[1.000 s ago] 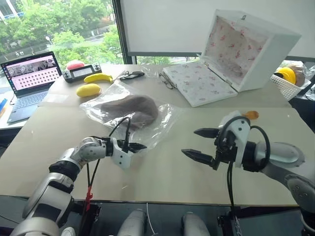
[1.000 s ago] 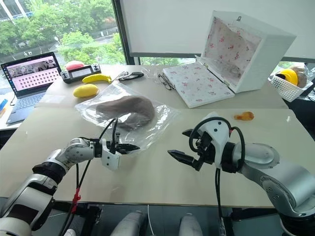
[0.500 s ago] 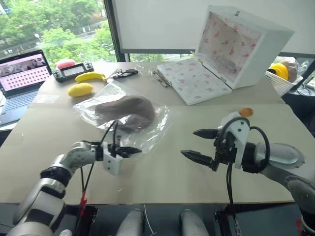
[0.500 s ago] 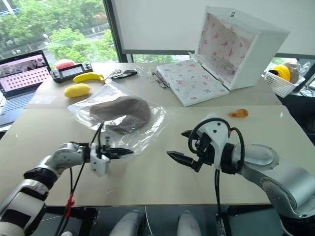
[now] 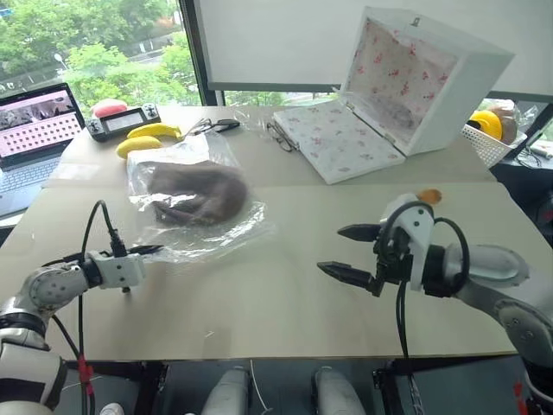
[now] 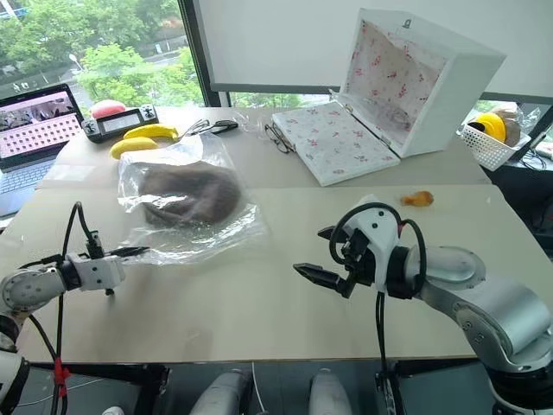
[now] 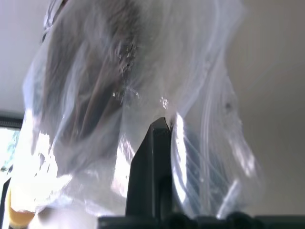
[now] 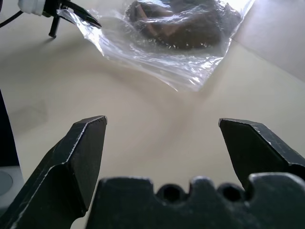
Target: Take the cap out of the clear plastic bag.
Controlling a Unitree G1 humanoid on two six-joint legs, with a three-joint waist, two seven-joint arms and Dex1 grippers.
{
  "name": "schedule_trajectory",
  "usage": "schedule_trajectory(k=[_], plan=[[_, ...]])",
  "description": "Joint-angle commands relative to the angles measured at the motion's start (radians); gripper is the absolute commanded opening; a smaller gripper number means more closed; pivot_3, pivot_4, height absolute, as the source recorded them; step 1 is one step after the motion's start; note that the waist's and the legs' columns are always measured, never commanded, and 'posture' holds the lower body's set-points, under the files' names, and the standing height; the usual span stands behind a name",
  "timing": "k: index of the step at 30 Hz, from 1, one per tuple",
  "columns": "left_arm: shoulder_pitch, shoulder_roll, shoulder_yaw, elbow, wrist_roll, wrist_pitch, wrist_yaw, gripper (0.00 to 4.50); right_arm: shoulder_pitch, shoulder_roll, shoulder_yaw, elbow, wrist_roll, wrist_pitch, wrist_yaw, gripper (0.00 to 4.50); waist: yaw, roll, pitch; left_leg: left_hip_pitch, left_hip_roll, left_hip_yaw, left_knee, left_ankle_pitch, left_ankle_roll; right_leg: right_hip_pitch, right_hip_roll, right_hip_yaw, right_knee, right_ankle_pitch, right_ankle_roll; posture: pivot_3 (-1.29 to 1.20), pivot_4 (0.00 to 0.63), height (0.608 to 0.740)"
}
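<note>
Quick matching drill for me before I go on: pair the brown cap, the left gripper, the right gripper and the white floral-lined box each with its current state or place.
Things:
1. soft brown fabric cap
2. left gripper
3. right gripper
4. white floral-lined box

States:
A. open, holding nothing, above the beige table
B. lid open, at the table's far side
C. inside the clear crinkly plastic bag
D. shut on the bag's edge

Pairs: 1-C, 2-D, 3-A, 4-B
</note>
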Motion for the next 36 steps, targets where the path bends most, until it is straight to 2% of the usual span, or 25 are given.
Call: schedule_trajectory(k=[1, 5, 8, 11, 19, 25, 29, 32, 36], plan=[[-0.004, -0.007, 0.022, 0.031, 0.041, 0.143, 0.112, 0.08, -0.039, 0.009, 0.007, 0.004, -0.016, -0.035, 0.025, 4.50, 0.004, 0.000, 0.000, 0.001, 0.000, 0.000, 0.000, 0.000, 0.000, 0.000, 0.000, 0.000, 0.001, 0.000, 0.000, 0.00, 0.150, 0.740], [0.033, -0.019, -0.001, 0.006, 0.092, 0.115, 0.160, 0.08, -0.051, 0.015, 0.016, 0.009, -0.025, -0.037, 0.035, 4.50, 0.012, 0.001, 0.000, 0.004, 0.004, 0.001, -0.001, 0.000, 0.000, 0.002, 0.002, 0.000, 0.002, 0.000, 0.000, 0.00, 0.150, 0.740], [0.053, -0.034, 0.020, -0.002, 0.067, 0.082, 0.145, 0.80, -0.054, 0.016, 0.017, 0.012, -0.032, -0.038, 0.041, 4.50, 0.013, 0.002, -0.001, 0.005, 0.006, 0.004, -0.002, 0.000, 0.000, 0.002, 0.003, 0.000, 0.002, 0.000, 0.000, 0.00, 0.150, 0.740], [0.061, -0.042, 0.027, -0.010, 0.055, 0.056, 0.116, 1.89, -0.054, 0.017, 0.018, 0.015, -0.037, -0.040, 0.045, 4.50, 0.015, 0.002, -0.001, 0.004, 0.006, 0.004, -0.002, 0.000, 0.000, 0.001, 0.003, 0.000, 0.001, 0.000, -0.001, 0.00, 0.150, 0.740], [0.124, -0.060, 0.034, -0.063, 0.017, -0.071, 0.038, 4.40, -0.063, 0.032, 0.025, 0.022, -0.051, -0.039, 0.051, 4.50, 0.018, 0.002, -0.001, 0.002, 0.005, 0.004, -0.002, -0.001, -0.002, 0.001, 0.002, 0.000, -0.001, 0.000, -0.001, 0.00, 0.150, 0.740], [0.248, -0.065, 0.030, -0.177, -0.106, -0.173, -0.041, 4.40, -0.053, 0.033, 0.019, 0.020, -0.051, -0.034, 0.054, 4.50, 0.016, 0.003, -0.001, 0.003, 0.005, 0.005, -0.002, -0.002, -0.004, 0.001, 0.002, 0.001, -0.002, 0.000, -0.001, 0.00, 0.150, 0.740], [0.395, -0.047, -0.027, -0.445, -0.285, -0.159, -0.114, 4.40, -0.049, 0.031, 0.019, 0.025, -0.052, -0.035, 0.062, 4.50, 0.014, 0.003, -0.001, 0.002, 0.006, 0.006, -0.002, -0.003, -0.006, 0.001, 0.002, 0.002, -0.003, -0.001, -0.002, 0.00, 0.150, 0.740], [0.448, -0.062, -0.015, -0.780, -0.473, 0.076, -0.134, 4.40, -0.043, 0.031, 0.019, 0.025, -0.052, -0.034, 0.065, 4.50, 0.021, 0.003, 0.000, 0.002, 0.006, 0.006, -0.002, -0.004, -0.006, 0.000, 0.002, 0.002, -0.003, -0.001, -0.003, 0.00, 0.150, 0.740], [0.478, -0.076, 0.039, -1.011, -0.536, 0.279, -0.142, 4.40, -0.019, 0.021, 0.021, 0.019, -0.064, -0.033, 0.068, 4.50, 0.022, 0.000, 0.001, -0.003, 0.008, 0.005, 0.001, -0.004, -0.006, -0.002, 0.004, 0.000, -0.002, -0.001, -0.004, 0.00, 0.150, 0.740]])
